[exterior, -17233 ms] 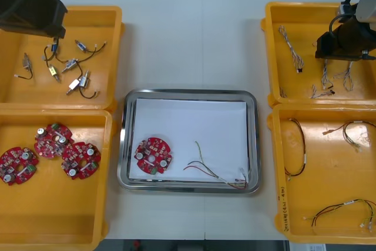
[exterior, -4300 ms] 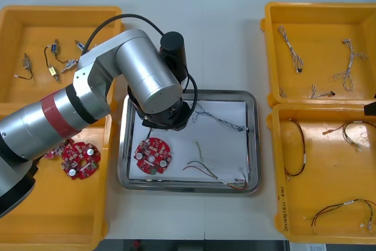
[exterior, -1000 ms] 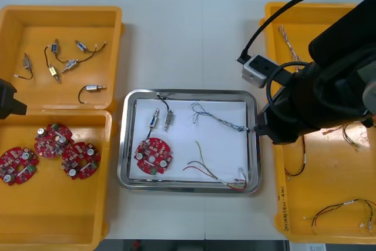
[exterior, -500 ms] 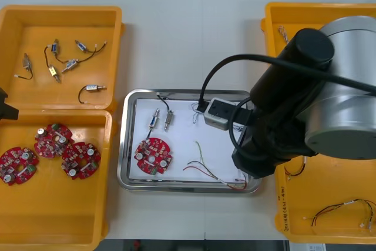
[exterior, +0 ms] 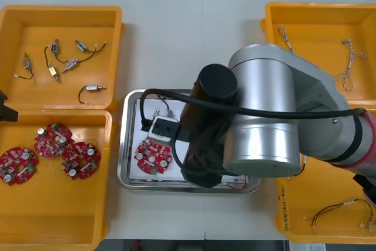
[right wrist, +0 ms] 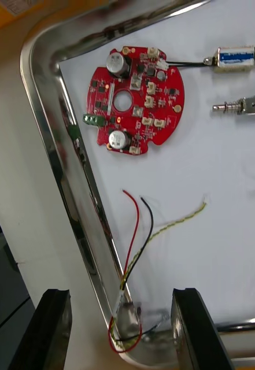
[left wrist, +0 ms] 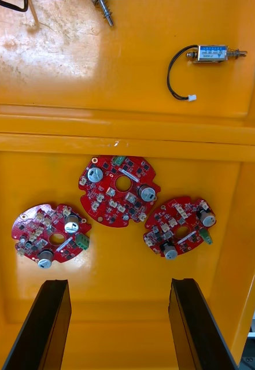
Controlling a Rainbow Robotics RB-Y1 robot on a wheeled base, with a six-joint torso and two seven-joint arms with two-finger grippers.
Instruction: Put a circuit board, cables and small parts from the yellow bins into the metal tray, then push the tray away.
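Seen from above, a metal tray (exterior: 125,145) sits at the centre of a light desk (exterior: 176,39), with yellow bins (exterior: 117,33) at 9 and 3 o'clock. The large silver right arm lies across most of the tray. In its wrist view the right gripper (right wrist: 118,300) hangs with fingers spread and empty, framing the tray's 5 o'clock corner, where the plug of a red and yellow cable (right wrist: 140,231) rests against the rim. Further into the tray lie a red circuit board (right wrist: 136,108) and two small metal parts (right wrist: 237,56). With a board, a cable and parts inside, the loading looks finished, and the open fingers at the rim probably prepare the push away. The left gripper (left wrist: 118,286) waits at 9 o'clock, fingers spread and empty, over a bin holding three spare boards (left wrist: 117,191). Half a second ago the right arm covered just the tray's 3 o'clock side; it has since swung toward 9 o'clock. Seventeen seconds ago the tray held no small parts.
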